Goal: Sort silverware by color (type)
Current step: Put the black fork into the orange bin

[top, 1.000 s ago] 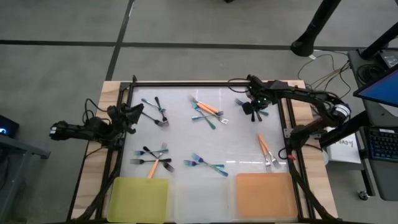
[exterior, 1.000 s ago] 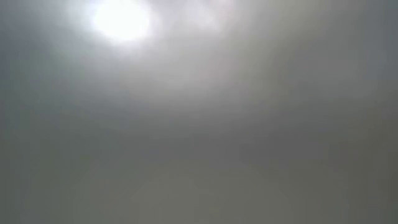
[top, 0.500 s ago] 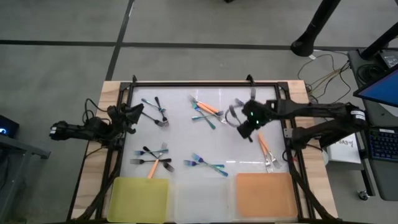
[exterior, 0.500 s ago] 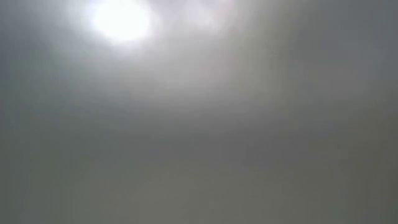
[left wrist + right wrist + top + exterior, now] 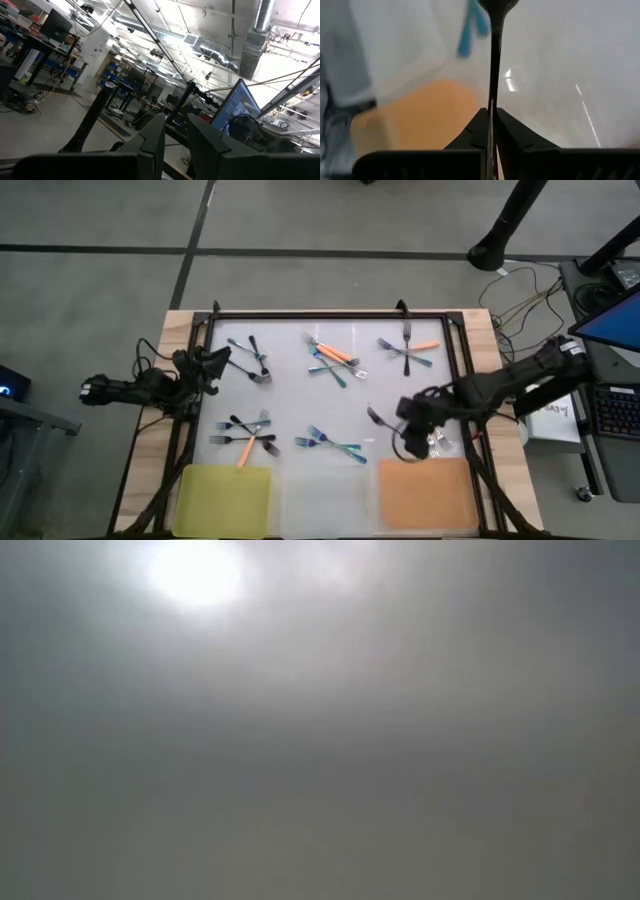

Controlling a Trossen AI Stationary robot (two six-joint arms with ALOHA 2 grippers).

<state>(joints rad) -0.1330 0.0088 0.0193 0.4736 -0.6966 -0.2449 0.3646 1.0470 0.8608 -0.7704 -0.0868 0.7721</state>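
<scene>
**Right arm carries a dark fork down toward the sorting mats**

Seen from above, the right gripper point(image 5: 408, 430) has swung from the far right corner of the white work surface point(image 5: 300, 395), where it was a second ago, to the near right side, just above the orange mat point(image 5: 425, 492). Its fingers point(image 5: 481, 131) are pinched together on the thin handle of a dark fork point(image 5: 494, 65), whose head sticks out ahead of the gripper point(image 5: 491, 131) toward the middle of the table. In the overhead view the same fork point(image 5: 376, 418) shows as a small dark shape beside the gripper.

At the far right corner, where the arm picked up, a crossed trio remains: one dark fork, a teal fork and an orange-handled fork point(image 5: 422, 347).

The left gripper point(image 5: 215, 363) waits at the far left edge of the surface, unmoved over the last second. Its fingers point(image 5: 150, 145) sit close together with a narrow gap and nothing between them.

Other forks lie in loose clusters: a dark pair and a teal fork far left point(image 5: 258, 365), an orange and teal group far centre point(image 5: 335, 360), a mixed pile near left point(image 5: 248, 438), and teal forks near centre point(image 5: 335, 445). The yellow mat point(image 5: 225, 500) and the clear mat point(image 5: 325, 500) along the near edge look bare.

My reading: one fork is lifted and in transit, and sorting has barely begun. The carried fork is dark, so the orange mat beneath it may not be its destination. The table-level camera shows only grey haze.
</scene>
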